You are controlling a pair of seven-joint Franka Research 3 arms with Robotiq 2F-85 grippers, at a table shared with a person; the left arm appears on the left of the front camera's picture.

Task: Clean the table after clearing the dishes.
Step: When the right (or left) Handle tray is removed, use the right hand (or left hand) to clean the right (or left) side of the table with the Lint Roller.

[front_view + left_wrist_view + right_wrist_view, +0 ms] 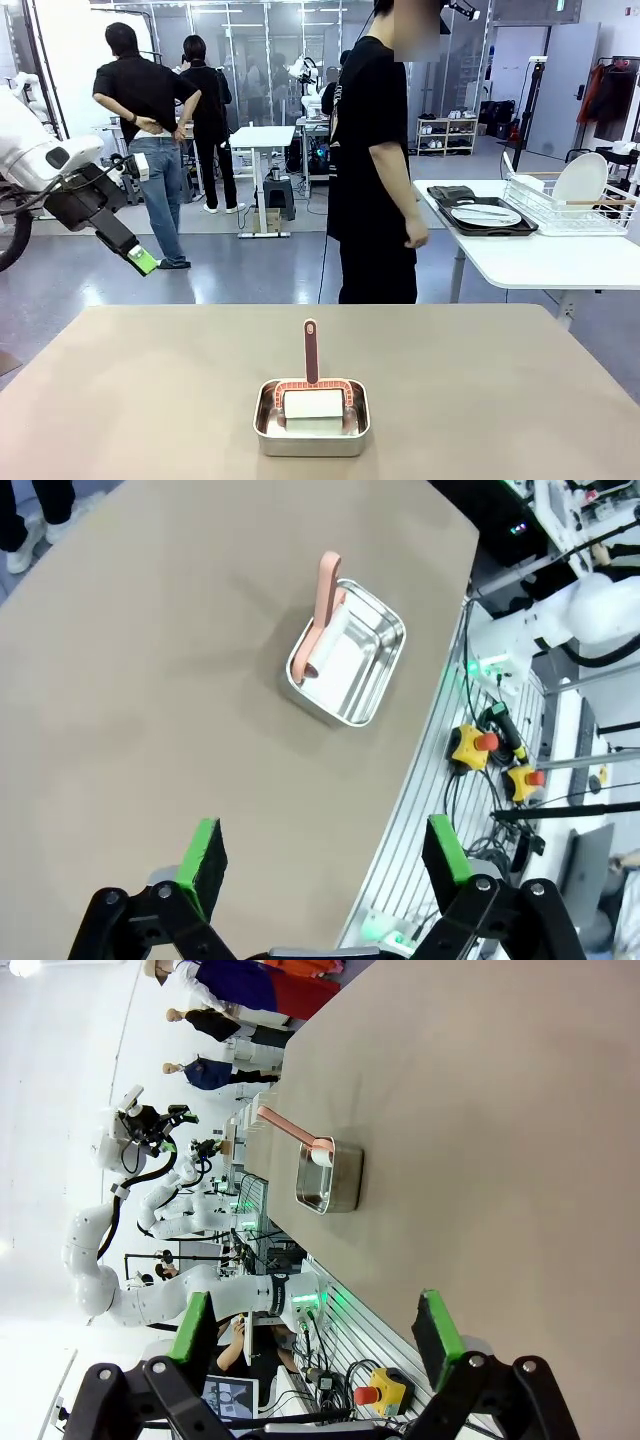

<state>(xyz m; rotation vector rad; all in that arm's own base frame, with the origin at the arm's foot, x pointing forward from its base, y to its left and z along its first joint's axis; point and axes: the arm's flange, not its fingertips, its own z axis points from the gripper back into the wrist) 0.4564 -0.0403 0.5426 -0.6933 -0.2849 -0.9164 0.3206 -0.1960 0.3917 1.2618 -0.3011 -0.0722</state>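
Table with smooth matte brownish-taupe top (150, 400) holds a small rectangular steel pan (310, 444). Far behind the pan, to its right, a round white plate (470, 216) lies on a dark tray (520, 229). Left gripper (143, 262) hangs raised left of the pan, fingers apart; right gripper (315, 1330), well to the right of the pan, is spread too.

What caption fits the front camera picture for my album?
Dishes set aside, the left gripper hangs open while a red-handled cleaning tool waits in its steel pan on the table.
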